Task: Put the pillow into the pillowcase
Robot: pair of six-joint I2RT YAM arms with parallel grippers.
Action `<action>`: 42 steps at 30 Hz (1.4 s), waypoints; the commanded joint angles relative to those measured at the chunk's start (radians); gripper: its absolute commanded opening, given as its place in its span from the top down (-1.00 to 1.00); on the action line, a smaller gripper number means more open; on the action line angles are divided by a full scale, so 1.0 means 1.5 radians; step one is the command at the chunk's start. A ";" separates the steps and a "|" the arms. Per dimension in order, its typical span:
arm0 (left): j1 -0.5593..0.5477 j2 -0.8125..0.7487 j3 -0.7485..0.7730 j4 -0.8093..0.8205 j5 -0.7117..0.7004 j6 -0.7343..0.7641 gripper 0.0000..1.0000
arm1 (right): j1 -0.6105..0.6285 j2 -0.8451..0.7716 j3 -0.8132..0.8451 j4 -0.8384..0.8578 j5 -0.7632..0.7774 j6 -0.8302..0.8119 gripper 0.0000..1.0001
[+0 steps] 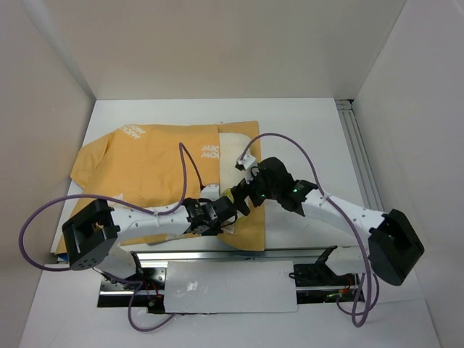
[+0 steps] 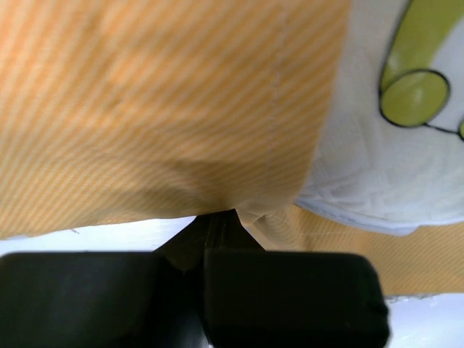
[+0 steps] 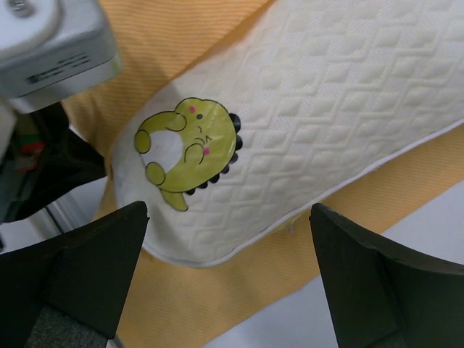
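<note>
Top view: orange pillowcase (image 1: 145, 163) lies flat on the white tabletop (image 1: 304, 130), cream pillow (image 1: 232, 148) showing at its right-hand opening | Left wrist view: left pincer (image 2: 221, 221) clamped shut on the pillowcase hem, pillow just beside | Right wrist view: right pincer (image 3: 228, 275) spread wide above the pillow's corner, touching nothing.

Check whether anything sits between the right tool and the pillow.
Nothing visible does. The right tool hangs open directly over the exposed end of the pillow, which sticks out of the pillowcase uncovered. The left tool grips the pillowcase edge beside it.
</note>
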 commanded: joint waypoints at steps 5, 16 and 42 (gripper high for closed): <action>-0.003 -0.034 -0.008 -0.008 -0.037 -0.036 1.00 | 0.007 -0.126 -0.056 -0.028 0.023 0.104 -1.00; -0.016 -0.084 -0.041 0.093 0.021 0.012 -0.10 | 0.007 -0.158 -0.064 -0.020 0.108 0.132 -1.00; 0.003 0.025 0.040 -0.049 -0.043 -0.118 1.00 | 0.000 -0.175 -0.150 0.054 0.000 0.166 -1.00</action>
